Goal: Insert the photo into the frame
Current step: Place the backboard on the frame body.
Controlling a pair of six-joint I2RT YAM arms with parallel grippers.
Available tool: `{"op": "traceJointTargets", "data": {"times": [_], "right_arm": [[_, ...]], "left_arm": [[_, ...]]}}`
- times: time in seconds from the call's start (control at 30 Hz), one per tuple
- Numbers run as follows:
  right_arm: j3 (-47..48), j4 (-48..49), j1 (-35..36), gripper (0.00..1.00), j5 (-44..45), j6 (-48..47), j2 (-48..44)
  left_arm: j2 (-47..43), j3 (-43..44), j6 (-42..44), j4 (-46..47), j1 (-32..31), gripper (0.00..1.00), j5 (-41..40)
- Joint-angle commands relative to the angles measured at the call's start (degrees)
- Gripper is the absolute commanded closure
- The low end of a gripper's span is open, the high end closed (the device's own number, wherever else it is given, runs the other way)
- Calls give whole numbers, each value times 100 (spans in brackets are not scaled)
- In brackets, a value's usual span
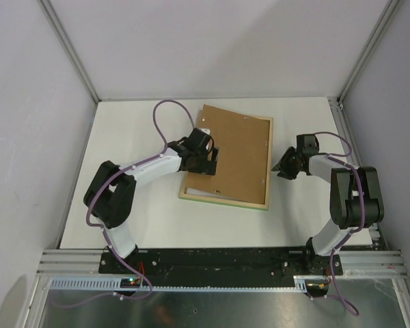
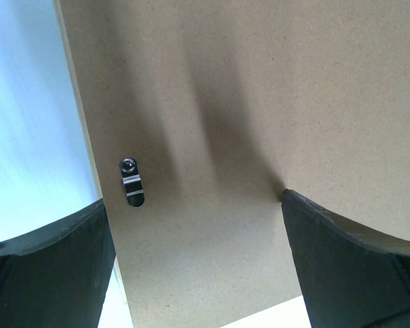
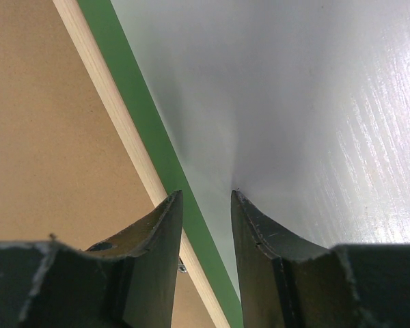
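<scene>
The frame [image 1: 225, 200] lies face down on the white table, its pale wood back up and a green edge showing along the near side. A brown backing board [image 1: 236, 154] sits on it, slightly askew. The photo is hidden; only a thin white strip [image 1: 191, 194] shows under the board's near-left corner. My left gripper [image 1: 208, 160] hangs open over the board's left part, its fingers wide apart above the board [image 2: 212, 102] with nothing between them [image 2: 191, 198]. My right gripper [image 1: 280, 169] stands at the frame's right rail [image 3: 133, 102], jaws partly apart and empty [image 3: 206, 193], one fingertip [image 3: 236, 195] on the table.
A small metal turn tab [image 2: 131, 181] sits near the board's left edge. The white table [image 1: 137, 137] is walled at the back and both sides. Both arm bases and a black rail [image 1: 219, 260] line the near edge.
</scene>
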Motion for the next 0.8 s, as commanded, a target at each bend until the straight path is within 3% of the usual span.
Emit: {"op": "traceJointTargets", "data": {"times": [0.0,0.2,0.77], "right_arm": [[144,87,-2,60,-141,-107,-85],[146,79,-26,59,-161,-126,-153],[148,24,-60,56,-201,-178,-220]], "left_arm": [[148,387,400,-145,-299,2,-883],[155,365,427,-245,-350,0,-1109],[-265,401,466,-160,-95,0,-55]]}}
